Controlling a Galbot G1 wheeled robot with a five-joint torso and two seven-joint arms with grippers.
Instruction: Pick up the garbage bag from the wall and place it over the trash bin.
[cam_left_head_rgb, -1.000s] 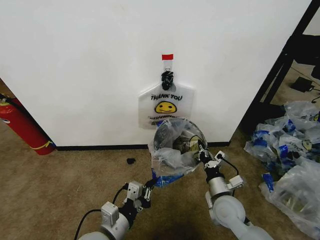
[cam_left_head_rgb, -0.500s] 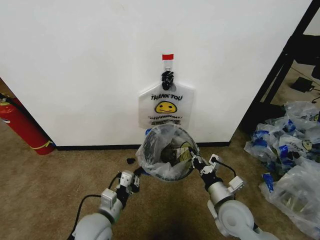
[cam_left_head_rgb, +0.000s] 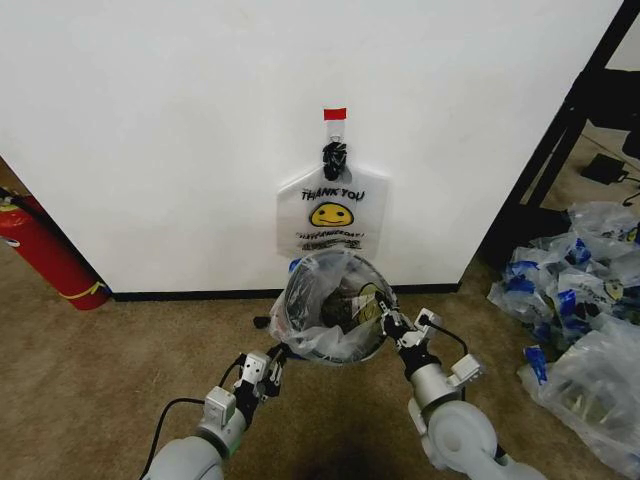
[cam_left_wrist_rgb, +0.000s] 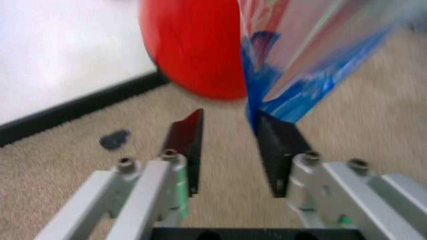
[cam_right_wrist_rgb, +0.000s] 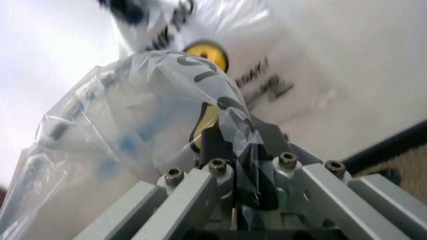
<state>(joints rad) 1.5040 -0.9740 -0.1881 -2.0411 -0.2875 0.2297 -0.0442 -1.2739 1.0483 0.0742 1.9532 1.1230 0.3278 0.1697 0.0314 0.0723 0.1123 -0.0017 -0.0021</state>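
Observation:
The garbage bag (cam_left_head_rgb: 318, 322), thin clear plastic with blue patches, lies spread over the round dark trash bin (cam_left_head_rgb: 345, 300) at the foot of the white wall (cam_left_head_rgb: 150, 150). My right gripper (cam_left_head_rgb: 386, 318) is at the bin's right rim. In the right wrist view it (cam_right_wrist_rgb: 233, 145) is shut, pinching a fold of the garbage bag (cam_right_wrist_rgb: 133, 110). My left gripper (cam_left_head_rgb: 272, 362) is low at the bin's front left. In the left wrist view it (cam_left_wrist_rgb: 227, 125) stands open, and a blue strip of the bag (cam_left_wrist_rgb: 293, 75) hangs against one fingertip (cam_left_wrist_rgb: 267, 125), beside the bin's red base (cam_left_wrist_rgb: 197, 45).
A second bag (cam_left_head_rgb: 332, 212) with a yellow smiley and "THANK YOU" hangs from a hook (cam_left_head_rgb: 335, 128) under a red tape mark (cam_left_head_rgb: 334, 113). A red fire extinguisher (cam_left_head_rgb: 45, 250) stands far left. A pile of clear bags (cam_left_head_rgb: 580, 300) and a black frame (cam_left_head_rgb: 560, 130) are at the right.
The garbage bag has shifted left and down and now sits rounder over the bin. Both grippers moved left with it.

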